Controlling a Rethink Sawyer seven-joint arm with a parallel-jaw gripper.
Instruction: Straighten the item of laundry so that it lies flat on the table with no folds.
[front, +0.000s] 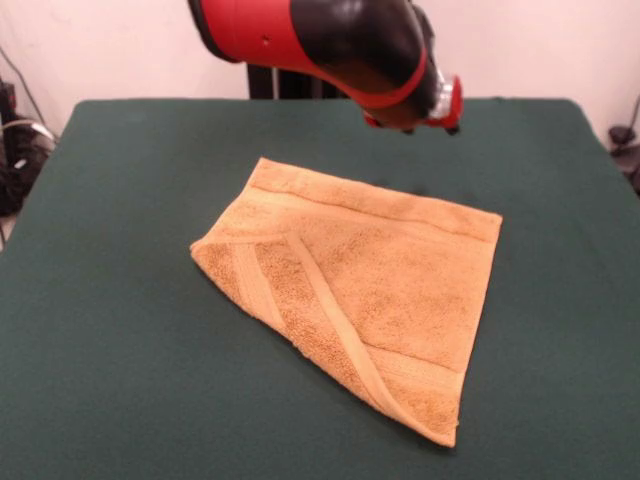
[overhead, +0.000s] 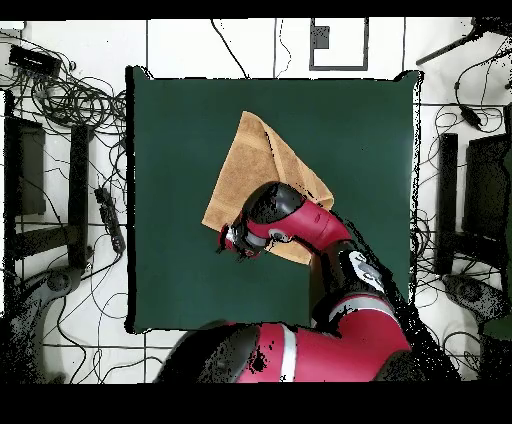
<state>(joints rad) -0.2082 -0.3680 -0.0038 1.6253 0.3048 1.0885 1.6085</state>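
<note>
The item of laundry (front: 400, 270), a golden-orange towel, lies near the middle of the green table (front: 110, 360). Its near-left corner is folded over onto the rest, leaving a slanted edge and a diagonal woven band (front: 335, 320) on top. My gripper (front: 438, 106) hangs above the towel's far right corner, clear of the cloth, on the red and black arm. Seen from overhead, the gripper (overhead: 235, 240) is over the towel's (overhead: 250, 165) lower left edge, and the arm hides the part of the cloth nearest the base. The table (overhead: 170, 280) extends wide around it.
Cables and black equipment (overhead: 70, 110) lie on the floor left of the table in the overhead view, and dark stands (overhead: 470, 200) line its right side. In the front view more cables (front: 15, 150) show at the left edge.
</note>
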